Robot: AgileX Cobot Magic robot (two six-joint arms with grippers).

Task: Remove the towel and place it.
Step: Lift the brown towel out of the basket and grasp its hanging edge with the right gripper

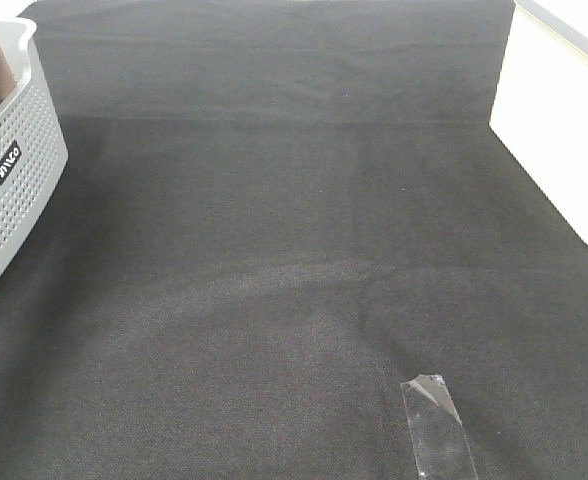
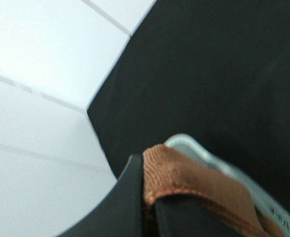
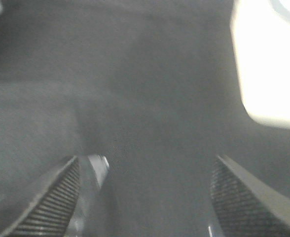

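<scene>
left gripper (image 2: 150, 210) pinches towel (image 2: 194, 185) at basket (image 1: 19, 170) (removal step); next likely lift clear onto mat (image 1: 294, 250); right gripper (image 3: 145, 197) wide, empty.

- Bright, even light; the white box (image 1: 564, 150) at the right edge of the surface (image 1: 294, 250) is blown out.
- Faint pale sheen across the surface's middle; no hard shadows.
- Left wrist view: towel (image 2: 194, 182) blurred, floor (image 2: 36, 59) overexposed.
- Right wrist view hazy, unfocused throughout.
</scene>
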